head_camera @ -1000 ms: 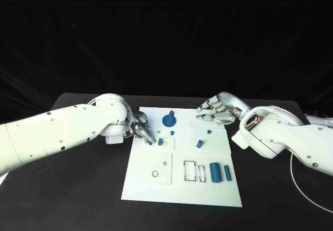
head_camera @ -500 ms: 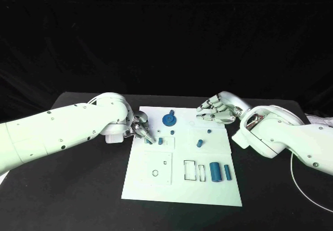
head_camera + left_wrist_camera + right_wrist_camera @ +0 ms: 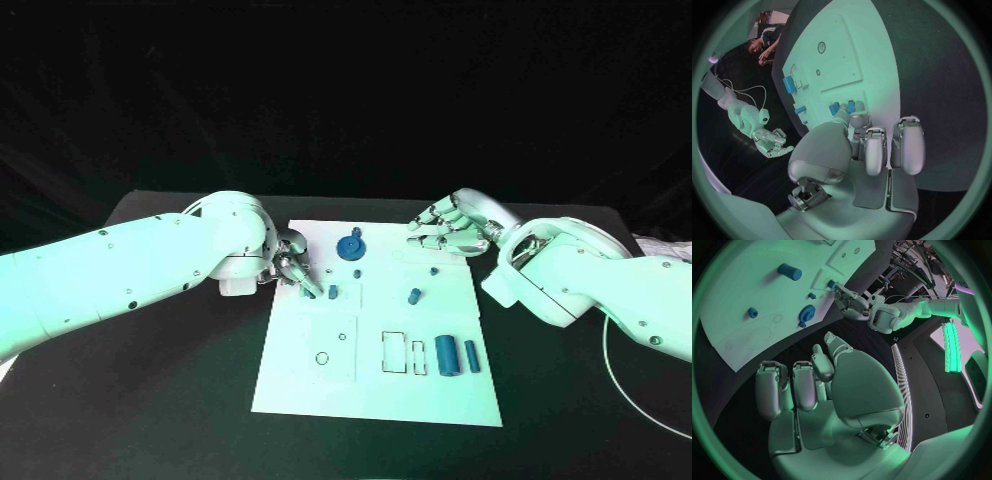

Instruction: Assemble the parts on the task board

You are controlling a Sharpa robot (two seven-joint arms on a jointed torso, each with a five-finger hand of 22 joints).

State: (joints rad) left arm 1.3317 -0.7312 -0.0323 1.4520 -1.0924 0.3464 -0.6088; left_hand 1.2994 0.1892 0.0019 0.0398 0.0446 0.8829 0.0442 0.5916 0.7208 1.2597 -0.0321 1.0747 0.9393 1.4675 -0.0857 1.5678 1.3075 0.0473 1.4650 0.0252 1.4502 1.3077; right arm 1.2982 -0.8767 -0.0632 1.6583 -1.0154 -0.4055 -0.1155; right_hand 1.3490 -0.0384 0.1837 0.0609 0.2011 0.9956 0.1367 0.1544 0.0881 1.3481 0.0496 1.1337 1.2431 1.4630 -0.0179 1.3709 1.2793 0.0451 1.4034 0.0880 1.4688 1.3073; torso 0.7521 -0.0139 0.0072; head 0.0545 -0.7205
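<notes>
- Table [image 3: 159, 400], black, carrying the white task board [image 3: 361, 395] at its middle, long side running away from the robot.
- Left arm reaching in to the board's left edge; the left hand [image 3: 293, 268] has its fingers curled downward, the fingertips [image 3: 310, 292] touching a small blue part [image 3: 315, 295] just beside another short blue peg [image 3: 333, 293]. The left wrist view shows the two blue pieces [image 3: 841, 107] side by side right at the fingertips; whether one is truly pinched I cannot tell.
- Right arm bent in from the other side; the right hand [image 3: 450, 232] hovers over the board's far right corner, fingers loosely apart and grasping nothing.
- Blue gear [image 3: 351, 248] standing near the board's far end, between the two hands; it also appears in the right wrist view [image 3: 807, 313].
- Two blue cylinders [image 3: 456, 355], a thicker and a thinner one, lying side by side on the near right part of the board, next to outlined rectangular slots [image 3: 394, 353].
- Small blue peg [image 3: 414, 296] lying alone, mid-board, well apart from either hand.
</notes>
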